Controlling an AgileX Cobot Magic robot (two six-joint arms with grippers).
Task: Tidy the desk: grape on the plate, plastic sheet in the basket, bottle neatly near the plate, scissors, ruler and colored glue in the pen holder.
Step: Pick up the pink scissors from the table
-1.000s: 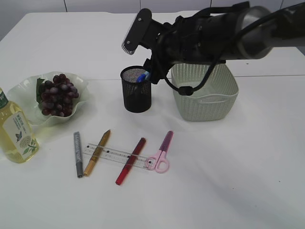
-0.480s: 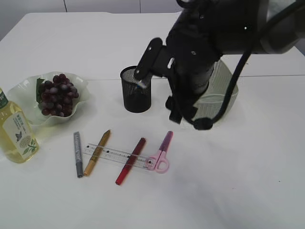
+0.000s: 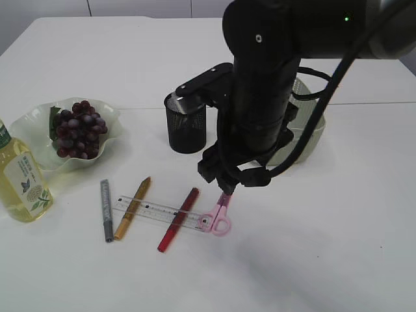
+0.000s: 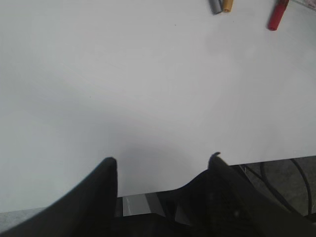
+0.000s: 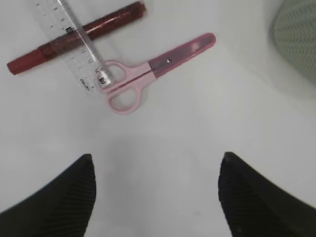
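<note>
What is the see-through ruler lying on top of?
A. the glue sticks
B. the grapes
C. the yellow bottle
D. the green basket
A: the ruler lies flat across the gold glue stick and the red glue stick on the table, far from the grapes, the basket and the bottle.

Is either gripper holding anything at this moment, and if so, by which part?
Nothing is held. The right gripper hangs open above the pink scissors; the left gripper is open over bare table.
</note>
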